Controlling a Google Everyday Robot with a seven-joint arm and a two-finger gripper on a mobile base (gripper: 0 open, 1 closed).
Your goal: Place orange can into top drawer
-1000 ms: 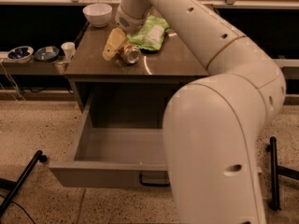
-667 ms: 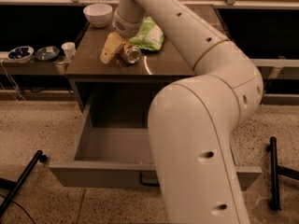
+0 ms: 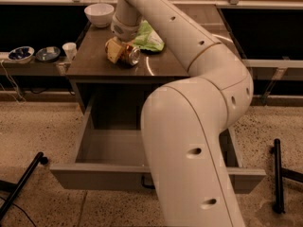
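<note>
The gripper [image 3: 120, 45] sits down over the orange can [image 3: 129, 55], which lies on its side on the tabletop [image 3: 94, 61], jaws grasping or not I cannot tell, while the top drawer [image 3: 94, 178] stands pulled out below, apparently ready to receive it.

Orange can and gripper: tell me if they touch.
Cannot tell. The camera view shows the gripper at the orange can, overlapping it; neither contact nor gap shows plainly.
</note>
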